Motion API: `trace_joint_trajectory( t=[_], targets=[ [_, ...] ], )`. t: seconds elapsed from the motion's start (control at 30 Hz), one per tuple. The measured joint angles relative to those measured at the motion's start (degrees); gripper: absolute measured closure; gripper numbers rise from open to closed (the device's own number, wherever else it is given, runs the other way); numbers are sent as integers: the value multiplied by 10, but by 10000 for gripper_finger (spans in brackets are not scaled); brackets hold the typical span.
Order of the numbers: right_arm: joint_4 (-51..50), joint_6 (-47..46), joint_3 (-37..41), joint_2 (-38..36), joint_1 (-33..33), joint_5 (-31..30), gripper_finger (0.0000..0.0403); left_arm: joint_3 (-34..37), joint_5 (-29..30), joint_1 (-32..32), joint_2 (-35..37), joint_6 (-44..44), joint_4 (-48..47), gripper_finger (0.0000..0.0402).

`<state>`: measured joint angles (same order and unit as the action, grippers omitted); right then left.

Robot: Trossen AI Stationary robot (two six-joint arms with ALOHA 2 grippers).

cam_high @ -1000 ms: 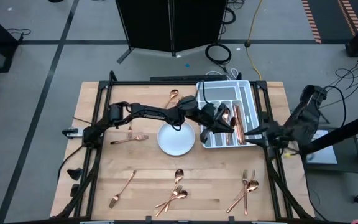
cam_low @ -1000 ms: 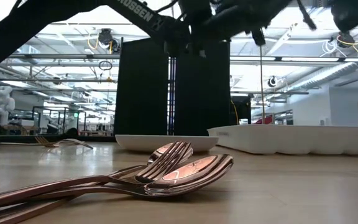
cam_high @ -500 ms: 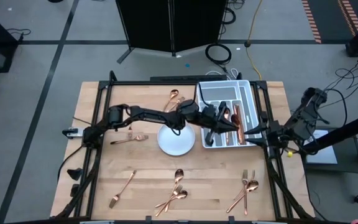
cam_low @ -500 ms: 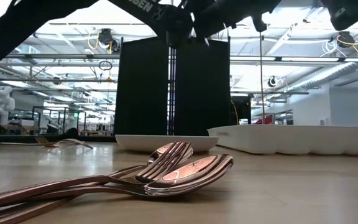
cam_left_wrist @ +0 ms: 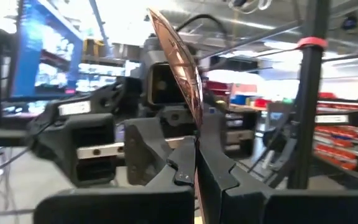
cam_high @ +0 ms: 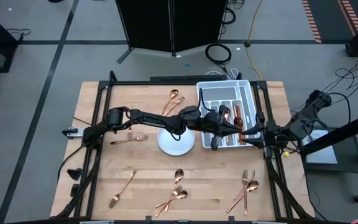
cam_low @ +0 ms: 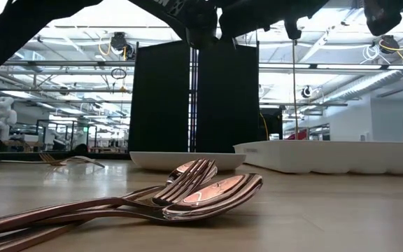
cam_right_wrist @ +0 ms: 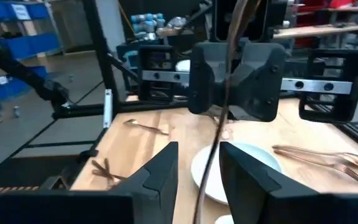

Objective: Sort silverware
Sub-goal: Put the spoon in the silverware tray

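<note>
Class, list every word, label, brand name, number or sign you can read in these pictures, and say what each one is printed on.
"...SSEN": partial white lettering, its start cut off, on the dark arm crossing the top of the low view.
Screens and shelf labels in the room behind, seen in the wrist views: too blurred to read.
No readable text on the white tray, plate or silverware.

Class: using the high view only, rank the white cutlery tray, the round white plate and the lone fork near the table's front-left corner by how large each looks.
1. White cutlery tray, largest.
2. Round white plate.
3. Lone fork, smallest: about as long as the plate is wide, but far slimmer.
</note>
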<state>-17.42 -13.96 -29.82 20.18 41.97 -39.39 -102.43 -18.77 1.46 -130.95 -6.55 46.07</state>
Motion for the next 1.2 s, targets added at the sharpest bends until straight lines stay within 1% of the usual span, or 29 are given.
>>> trace_joint_trajectory(
  t=[0.07,0.27,0.43,0.53,0.63,0.67,0.83,0.9,0.97,1.1,1.2],
  targets=[
    [0,-7,0,12,-9,-8,296,0,11,0,0,0,-5,401],
    [-13,-19,0,50,-28,-102,296,0,23,2,0,-1,-20,401],
    [-13,-21,0,56,-36,-116,301,0,43,1,0,-1,-56,401],
    [-19,-26,0,55,-38,-117,329,0,47,4,0,-1,-64,401],
    [-34,-44,0,55,-38,-116,384,0,48,8,0,0,-68,400],
    [-40,-52,0,55,-38,-119,392,0,48,8,0,1,-71,400],
    [-74,-83,-1,49,-38,-114,400,0,43,14,0,15,-99,400],
    [-75,-81,-1,42,-38,-97,400,0,26,15,0,28,-109,393],
    [-74,-66,0,34,-38,-64,401,0,1,15,1,40,-121,379],
    [-60,-55,0,22,-38,43,401,0,-85,14,1,44,-122,334],
    [-22,-52,0,21,-38,123,402,0,-135,15,1,71,-122,297]
  ],
)
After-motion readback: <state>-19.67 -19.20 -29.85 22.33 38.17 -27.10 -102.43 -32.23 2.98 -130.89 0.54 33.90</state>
